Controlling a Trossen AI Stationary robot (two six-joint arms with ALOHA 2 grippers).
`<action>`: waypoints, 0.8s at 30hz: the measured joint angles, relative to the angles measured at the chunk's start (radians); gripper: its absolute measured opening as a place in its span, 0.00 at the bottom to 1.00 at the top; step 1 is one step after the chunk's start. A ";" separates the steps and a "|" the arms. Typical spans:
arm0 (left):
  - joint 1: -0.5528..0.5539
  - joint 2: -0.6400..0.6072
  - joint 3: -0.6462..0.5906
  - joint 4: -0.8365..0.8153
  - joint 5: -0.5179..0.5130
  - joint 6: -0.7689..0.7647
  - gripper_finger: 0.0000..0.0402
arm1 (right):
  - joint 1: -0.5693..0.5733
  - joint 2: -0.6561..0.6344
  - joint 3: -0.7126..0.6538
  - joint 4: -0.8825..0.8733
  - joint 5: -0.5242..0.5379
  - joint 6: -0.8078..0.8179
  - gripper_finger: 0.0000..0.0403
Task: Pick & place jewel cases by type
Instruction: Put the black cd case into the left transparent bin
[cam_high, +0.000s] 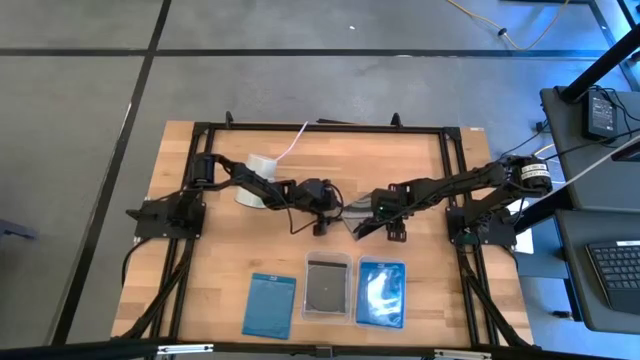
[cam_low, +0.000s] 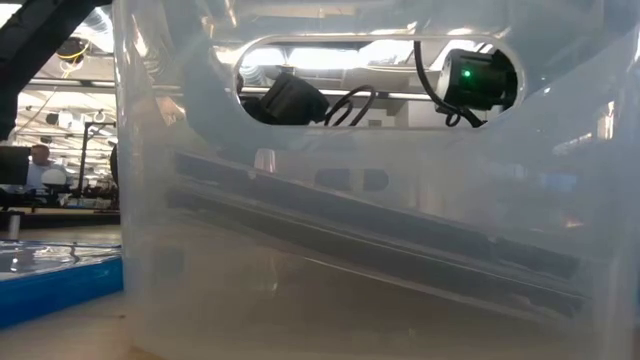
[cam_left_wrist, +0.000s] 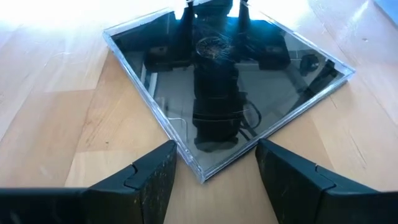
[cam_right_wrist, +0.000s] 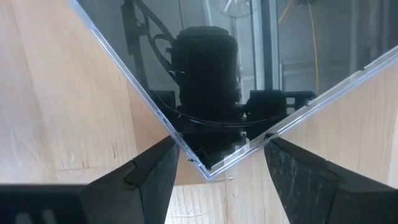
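Wooden tabletop (cam_high: 200, 300) with black frame rails. Left to right in the high view: white cup (cam_high: 262, 166) with a cord at the back left, near the left arm. Left gripper (cam_high: 322, 222) at the tabletop's middle, fingers spread open, nothing between them; the left wrist view shows a corner of a clear jewel case (cam_left_wrist: 227, 87) pointing into the gap between the fingers (cam_left_wrist: 155, 180), not clamped. The case lies flat on the wood, dark glossy face mirroring the arm above. Right gripper (cam_high: 366, 228) just right of it, facing the left one, also open; the right wrist view shows another corner of the same case (cam_right_wrist: 249, 68) sitting between its fingers (cam_right_wrist: 298, 180), whether touching cannot be told. In the high view the case is mostly hidden under the two grippers, only a grey sliver (cam_high: 352, 207) shows.

Front row, left to right: blue jewel case (cam_high: 270, 304) flat on the wood, clear tray (cam_high: 327, 285) with a dark case inside, second blue jewel case (cam_high: 381, 293) with glare on it. All three well apart from the grippers.

Low view is almost blocked by the clear tray wall (cam_low: 360, 250) right in front of the camera; a blue case edge (cam_low: 55, 280) shows at its left, a green light through the tray's handle slot. No readable writing or labels anywhere.
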 joint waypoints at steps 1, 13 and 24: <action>0.000 -0.006 -0.001 -0.007 0.001 0.008 0.55 | 0.000 0.000 0.000 0.003 0.000 -0.001 0.60; -0.013 -0.021 -0.002 -0.002 0.001 0.102 0.55 | 0.000 0.001 0.001 0.009 -0.005 -0.019 0.60; -0.013 -0.023 -0.002 0.015 -0.004 0.102 0.54 | 0.000 0.000 0.001 0.008 -0.008 -0.018 0.60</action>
